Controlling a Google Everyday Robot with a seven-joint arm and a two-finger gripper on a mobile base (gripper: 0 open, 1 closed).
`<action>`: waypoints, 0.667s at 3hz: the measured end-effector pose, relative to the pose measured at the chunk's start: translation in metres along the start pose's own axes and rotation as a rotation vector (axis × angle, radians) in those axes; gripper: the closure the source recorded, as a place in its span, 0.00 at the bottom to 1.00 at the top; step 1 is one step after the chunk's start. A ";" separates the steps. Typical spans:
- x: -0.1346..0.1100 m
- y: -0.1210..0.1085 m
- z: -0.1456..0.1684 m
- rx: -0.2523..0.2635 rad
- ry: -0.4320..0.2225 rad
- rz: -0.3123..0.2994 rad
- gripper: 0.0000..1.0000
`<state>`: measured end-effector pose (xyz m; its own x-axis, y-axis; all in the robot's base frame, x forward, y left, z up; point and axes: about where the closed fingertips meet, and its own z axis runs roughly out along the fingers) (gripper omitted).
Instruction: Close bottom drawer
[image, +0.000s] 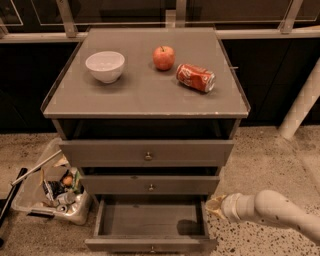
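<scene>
The bottom drawer (150, 245) is the lowest of three grey drawers in the cabinet. It stands pulled far out, and its empty inside (150, 219) shows. Its narrow front with a small round knob (151, 248) is at the bottom edge of the view. My gripper (214, 205) comes in from the lower right on a white arm (272, 210). It sits just right of the open drawer's right side wall, at the height of the drawer's back part. The top and middle drawers stand slightly out.
On the cabinet top (145, 95) stand a white bowl (105, 66), a red apple (164, 57) and a red can (195, 77) lying on its side. A clear bin of rubbish (52, 190) sits on the floor at the left. A white post (301, 102) leans at the right.
</scene>
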<state>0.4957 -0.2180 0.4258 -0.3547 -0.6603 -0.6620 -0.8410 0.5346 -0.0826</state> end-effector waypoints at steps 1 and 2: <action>-0.008 0.028 -0.002 -0.148 0.027 -0.069 1.00; -0.006 0.039 -0.003 -0.189 0.033 -0.068 1.00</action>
<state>0.4638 -0.1947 0.4290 -0.3051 -0.7103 -0.6344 -0.9240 0.3819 0.0168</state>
